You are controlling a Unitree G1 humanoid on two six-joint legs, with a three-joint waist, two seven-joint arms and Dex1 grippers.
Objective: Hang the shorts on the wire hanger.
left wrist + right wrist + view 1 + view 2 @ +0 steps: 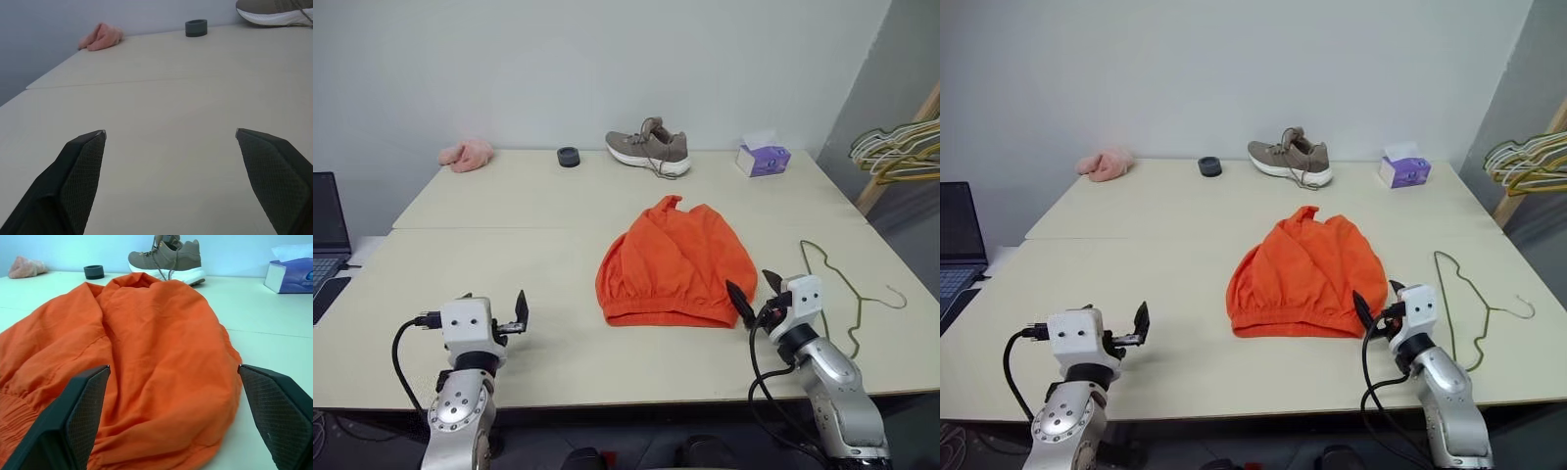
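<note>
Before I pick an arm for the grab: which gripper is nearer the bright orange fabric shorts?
The right gripper. It is open at the right end of the bright orange fabric shorts' waistband. The left gripper, also open, is over bare table well to the shorts' left.

Shorts point(675, 262): bright orange soft fabric, crumpled flat on the table near its centre; gathered elastic waistband along the 6 o'clock edge, a bunched peak of cloth at 12 o'clock.

Wire hanger point(847, 284): thin dark olive-grey wire, triangular, lying flat at 3 o'clock of the shorts, apart from them; curved hook pointing toward 3 o'clock.
</note>
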